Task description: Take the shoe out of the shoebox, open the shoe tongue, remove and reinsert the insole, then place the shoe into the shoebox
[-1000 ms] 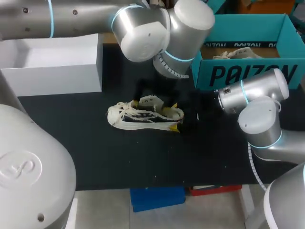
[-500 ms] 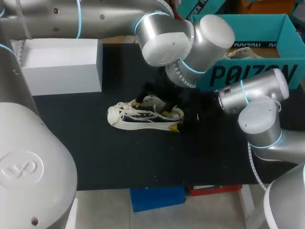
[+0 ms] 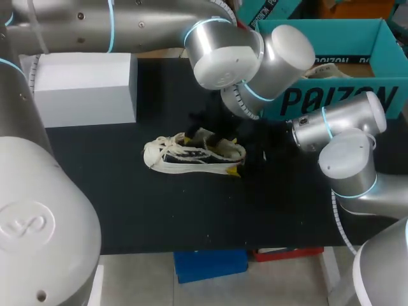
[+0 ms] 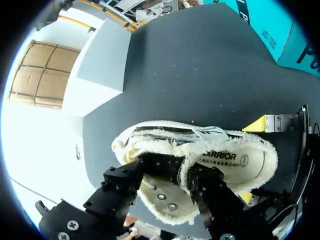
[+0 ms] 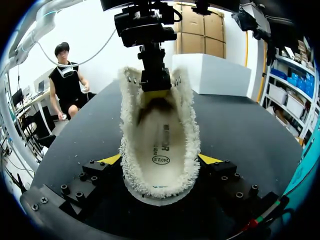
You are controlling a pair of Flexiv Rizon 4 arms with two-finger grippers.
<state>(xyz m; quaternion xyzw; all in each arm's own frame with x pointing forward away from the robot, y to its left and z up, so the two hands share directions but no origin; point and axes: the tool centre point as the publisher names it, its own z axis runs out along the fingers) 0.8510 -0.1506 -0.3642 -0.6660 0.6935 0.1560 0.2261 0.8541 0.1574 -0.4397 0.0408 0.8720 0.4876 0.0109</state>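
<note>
A cream low shoe (image 3: pixel 191 155) with a fleece lining lies on the black table (image 3: pixel 127 210), toe to the left. My left gripper (image 3: pixel 207 129) comes down onto its throat. In the left wrist view that gripper (image 4: pixel 175 169) has its black fingers (image 4: pixel 145 172) pinching the fleecy tongue (image 4: pixel 183 172) from both sides. My right gripper (image 3: pixel 235 156) straddles the heel, and its yellow tips (image 5: pixel 112 159) press on both sides of the shoe (image 5: pixel 160 145). The printed insole (image 5: pixel 161 150) lies inside the shoe. The left gripper (image 5: pixel 154 85) stands at the far end of the opening.
The teal shoebox (image 3: pixel 331 95) stands at the back right with another shoe (image 3: pixel 319 71) in it. A white box (image 3: pixel 83 89) sits at the back left. Bare black table lies in front of the shoe.
My left arm has shifted right and come down over the shoe's throat, and its fingers have closed in on the tongue. The right arm and the shoe have kept still.
</note>
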